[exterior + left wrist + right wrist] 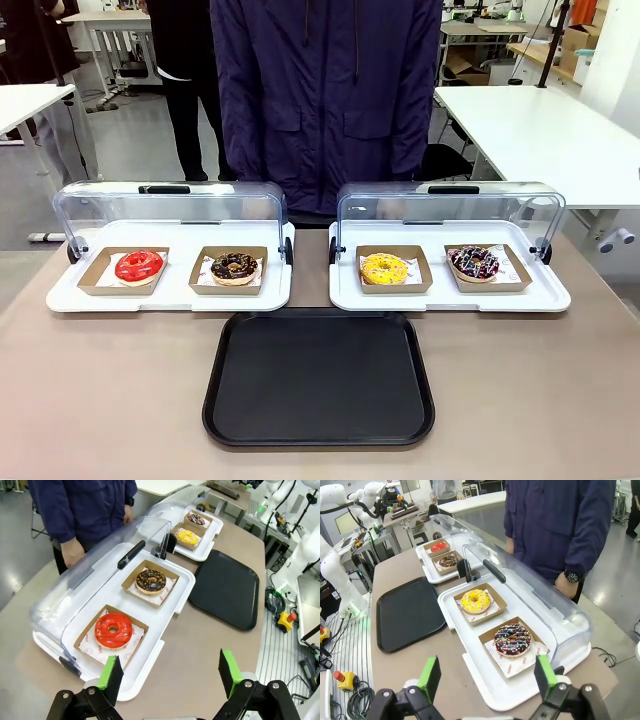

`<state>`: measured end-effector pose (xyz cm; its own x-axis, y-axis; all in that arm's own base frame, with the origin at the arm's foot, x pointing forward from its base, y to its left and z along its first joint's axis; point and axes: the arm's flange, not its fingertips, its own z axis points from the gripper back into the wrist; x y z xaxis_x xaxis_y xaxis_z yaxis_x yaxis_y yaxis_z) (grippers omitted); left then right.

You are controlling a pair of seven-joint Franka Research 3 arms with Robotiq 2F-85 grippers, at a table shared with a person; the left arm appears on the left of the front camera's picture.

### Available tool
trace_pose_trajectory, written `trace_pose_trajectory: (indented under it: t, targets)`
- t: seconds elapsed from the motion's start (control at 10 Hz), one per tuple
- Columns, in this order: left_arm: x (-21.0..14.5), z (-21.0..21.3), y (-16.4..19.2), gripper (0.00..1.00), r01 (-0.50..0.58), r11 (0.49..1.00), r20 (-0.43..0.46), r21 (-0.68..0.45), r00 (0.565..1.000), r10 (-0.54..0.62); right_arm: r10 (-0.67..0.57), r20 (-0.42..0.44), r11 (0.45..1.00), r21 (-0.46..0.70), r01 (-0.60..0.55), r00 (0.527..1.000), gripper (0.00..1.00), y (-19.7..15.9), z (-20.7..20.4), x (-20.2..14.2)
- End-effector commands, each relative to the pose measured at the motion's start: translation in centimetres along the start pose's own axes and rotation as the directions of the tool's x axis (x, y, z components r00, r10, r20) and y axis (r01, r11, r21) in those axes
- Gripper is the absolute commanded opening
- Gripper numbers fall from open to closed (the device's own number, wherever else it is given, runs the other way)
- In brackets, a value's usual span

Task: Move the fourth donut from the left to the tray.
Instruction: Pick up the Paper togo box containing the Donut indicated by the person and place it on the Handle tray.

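The right gripper (487,674) sits closest to the lens, its green-padded fingers spread wide with nothing between them, hovering over the near edge of the right white tray (485,690). The left gripper (170,669) stands the same way – jaws apart and empty – above the brown table (210,645), near the end of the left white tray (150,665).

The fourth donut (512,640), dark-glazed with white and pink drizzle, lies in its cardboard holder (515,275) at the right end of the right white tray, under the raised clear lid (450,205). Just beside it on the same tray is the yellow donut (385,268). The left white tray holds the red donut (138,266) and the gold-sprinkled chocolate donut (235,266). Each donut rests on a white paper liner (517,667) with red print; it may be a repeated logo, but the letters are too small to read.

The black tray (320,400) lies bare on the table in front of the two white trays, centred between them and close to their near rims.

A person in a dark blue jacket (325,100) stands at the far side, a watch (571,576) on one wrist. Behind are white worktables (530,130) and a grey floor – a workshop-like room. A yellow box with a red button (342,677) lies on a lower surface beside the table
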<state>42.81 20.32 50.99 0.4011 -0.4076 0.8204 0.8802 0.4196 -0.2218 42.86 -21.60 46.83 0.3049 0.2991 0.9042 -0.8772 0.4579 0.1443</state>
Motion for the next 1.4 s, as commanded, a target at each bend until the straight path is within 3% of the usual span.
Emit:
trace_pose_trajectory:
  t: [0.0, 1.3]
  targets:
    - [0.01, 0.05, -0.39, 1.0, 0.01, 1.0, 0.009, 0.002, 1.0, -0.01, 0.009, 0.008, 1.0, 0.004, -0.009, 1.0, 1.0, 0.04, -0.05, 0.12]
    - [0.01, 0.05, -0.39, 1.0, 0.01, 1.0, 0.009, 0.002, 1.0, -0.01, 0.009, 0.008, 1.0, 0.004, -0.009, 1.0, 1.0, 0.04, -0.05, 0.12]
